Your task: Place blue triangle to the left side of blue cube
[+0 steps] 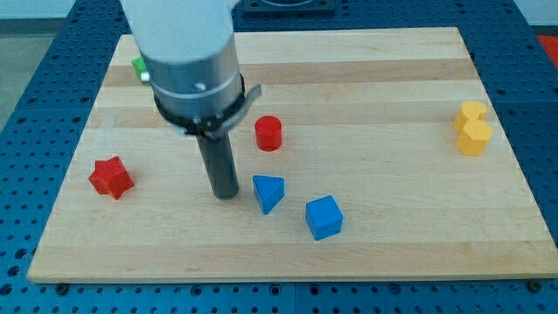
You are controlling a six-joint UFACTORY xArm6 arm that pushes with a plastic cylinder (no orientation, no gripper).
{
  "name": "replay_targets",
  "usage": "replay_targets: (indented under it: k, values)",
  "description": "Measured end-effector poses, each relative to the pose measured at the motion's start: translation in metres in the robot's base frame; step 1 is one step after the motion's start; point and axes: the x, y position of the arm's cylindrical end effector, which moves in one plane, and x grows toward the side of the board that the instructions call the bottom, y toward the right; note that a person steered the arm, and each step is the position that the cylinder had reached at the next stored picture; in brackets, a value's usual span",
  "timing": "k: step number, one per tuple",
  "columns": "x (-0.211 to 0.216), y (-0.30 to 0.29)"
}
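Blue triangle (268,193) is lying on the wooden board (366,83), a little below the centre, with its point facing the view's bottom. Blue cube (323,217) is sitting just beside it, toward the view's right and slightly lower, and a narrow strip of bare wood is showing between the two. I am holding my tip (226,194) down at board level just to the view's left of the triangle, close to it; whether the two are touching cannot be told from this angle. I am carrying no hand that opens or closes, only a plain dark rod, and it is gripping nothing. A red cylinder (268,133) is standing above the triangle, near the rod's right side. A red star-shaped block (111,177) is resting well apart at the view's left. A yellow block (472,127), of lobed outline, is sitting near the board's right edge. A green block (139,67) is showing partly behind my arm at the view's top left; its shape cannot be made out
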Motion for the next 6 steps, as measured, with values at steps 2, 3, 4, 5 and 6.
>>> replay_targets:
  k: [2, 3, 4, 5, 6]
  values:
    - [-0.032, 0.057]
    - [-0.016, 0.071]
    - [-0.002, 0.072]
    - [0.017, 0.072]
    - [0.040, 0.073]
